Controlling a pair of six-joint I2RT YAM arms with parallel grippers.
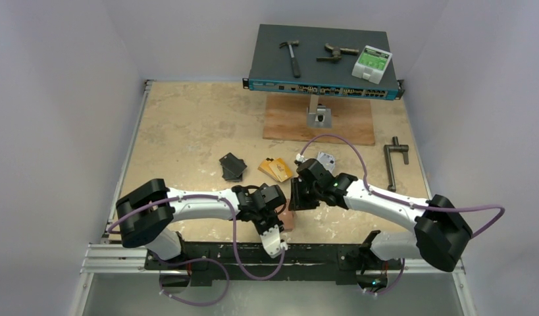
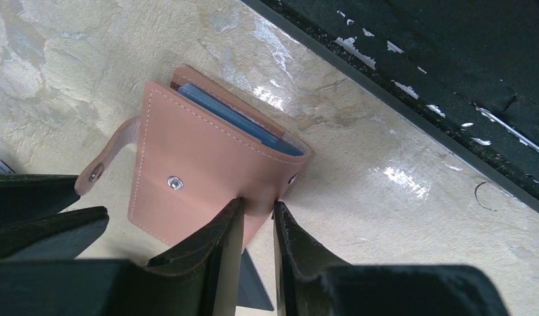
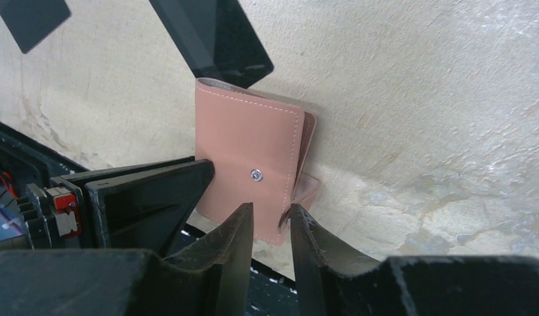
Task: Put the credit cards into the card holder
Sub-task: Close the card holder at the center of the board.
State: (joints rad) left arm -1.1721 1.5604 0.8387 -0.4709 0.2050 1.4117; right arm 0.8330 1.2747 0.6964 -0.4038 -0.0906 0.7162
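The salmon-pink card holder (image 1: 289,219) lies folded near the table's front edge, snap tab undone, with a blue card (image 2: 240,118) showing inside. My left gripper (image 2: 258,214) is shut on a corner of the card holder (image 2: 201,164). My right gripper (image 3: 272,217) stands over the opposite corner (image 3: 247,145) by the tab, jaws a narrow gap apart; I cannot tell if they grip it. Black credit cards (image 1: 232,166), orange-gold ones (image 1: 275,170) and a silver-grey one (image 1: 328,160) lie mid-table. A black card (image 3: 214,39) lies against the holder.
A blue network switch (image 1: 322,62) on a stand at the back carries a hammer (image 1: 291,56) and other tools. A wooden board (image 1: 319,118) lies under it. A metal tool (image 1: 395,161) lies at the right. The black front rail (image 1: 253,253) runs just in front of the holder.
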